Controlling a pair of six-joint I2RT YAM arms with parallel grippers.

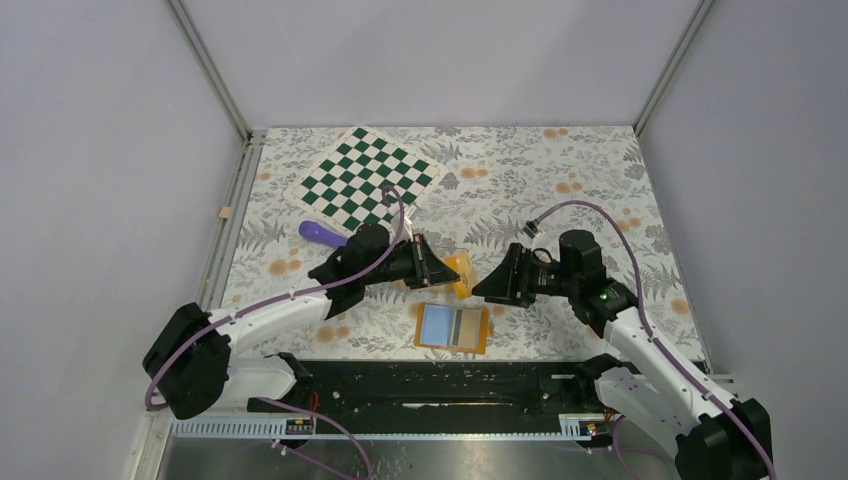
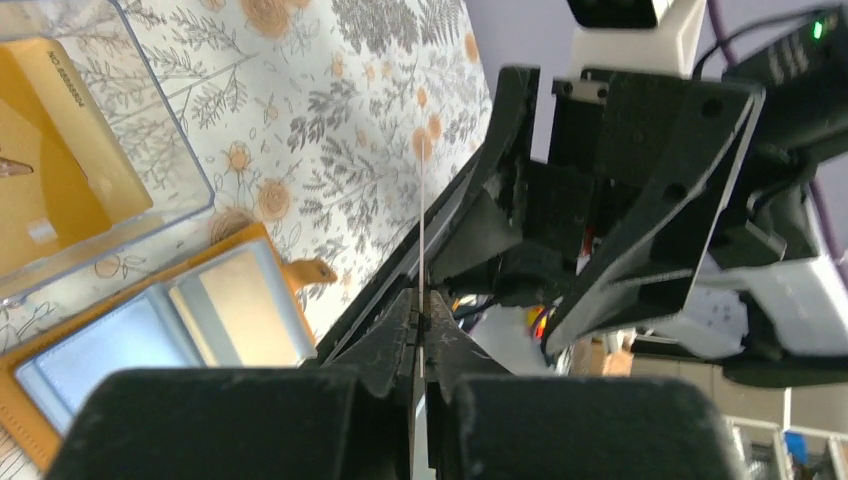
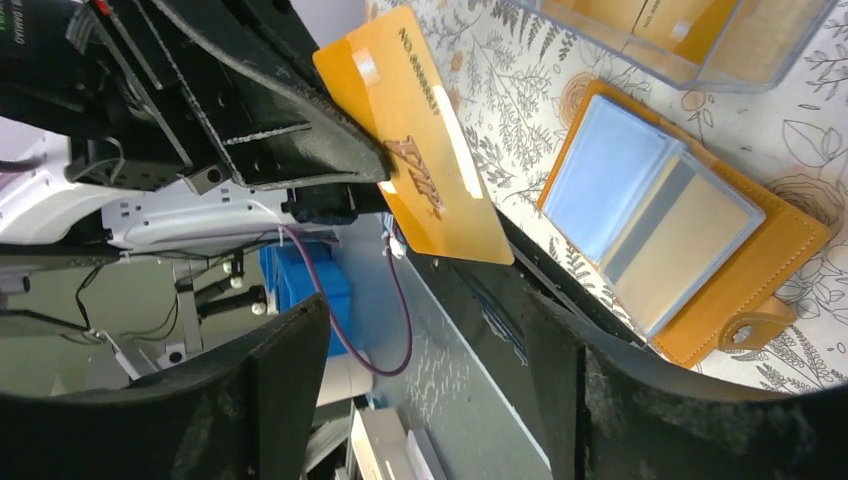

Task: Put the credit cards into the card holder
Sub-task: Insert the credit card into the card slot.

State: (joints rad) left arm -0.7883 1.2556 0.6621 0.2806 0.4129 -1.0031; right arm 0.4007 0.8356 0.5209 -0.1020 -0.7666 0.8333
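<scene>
Your left arm (image 1: 270, 315): reaches from lower left toward frame centre, forearm low over bench. Your left pincer (image 1: 440, 268): clamped tight on credit card (image 3: 420, 150), fingertips (image 2: 400, 320) pinching its left edge. Your right arm (image 1: 640, 340): comes in from lower right, elbow bent. Your right pincer (image 1: 488, 285): faces left pincer nose to nose, close, not touching; fingers (image 3: 280, 390) spread wide, gripping nothing.

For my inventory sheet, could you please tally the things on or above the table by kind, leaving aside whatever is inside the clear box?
card holder: 1
credit card, held in the left gripper: 1
clear box: 1
chequered mat: 1
purple object: 1
Total: 5
</scene>
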